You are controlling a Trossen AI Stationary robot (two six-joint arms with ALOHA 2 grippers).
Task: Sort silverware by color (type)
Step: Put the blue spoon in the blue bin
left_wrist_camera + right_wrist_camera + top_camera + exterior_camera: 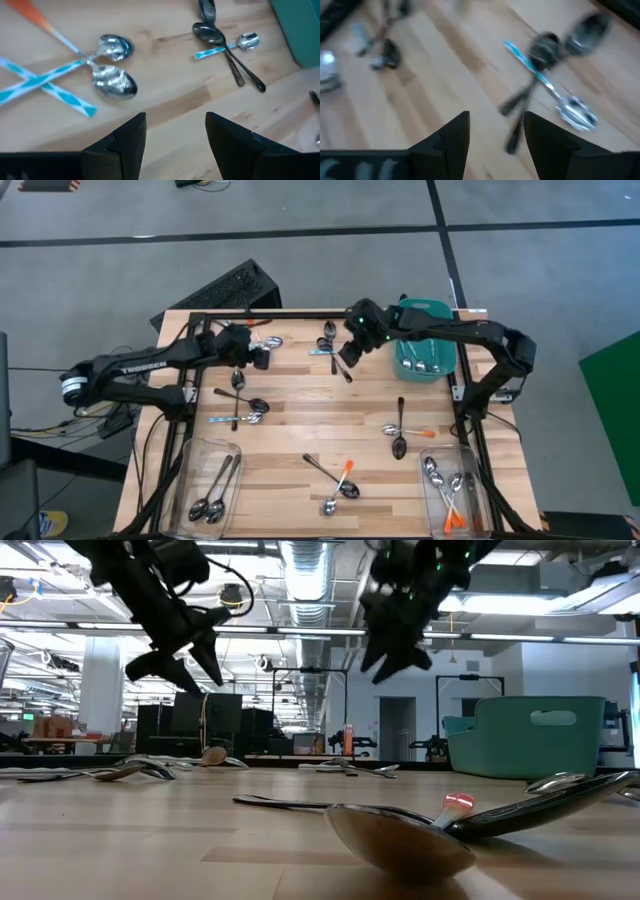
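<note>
Spoons lie scattered on the wooden table point(300, 430). One cluster of dark-handled spoons and a light-blue-handled spoon point(329, 342) point(225, 46) point(547, 75) lies at the far middle. Two light-blue-handled spoons and an orange-handled one point(107, 70) cross below my left gripper. My left gripper point(258, 360) point(175, 142) point(175, 660) hovers open above the far left of the table, nothing between its fingers. My right gripper point(346, 366) point(496, 142) point(395, 655) hovers open just beside the far-middle cluster, also holding nothing.
A teal tub point(426, 352) with spoons stands at the far right. Clear bins sit at the near left point(210, 485) and near right point(455, 492), each holding spoons. More spoons lie at the left point(240, 408), right point(400, 432) and near middle point(335, 480).
</note>
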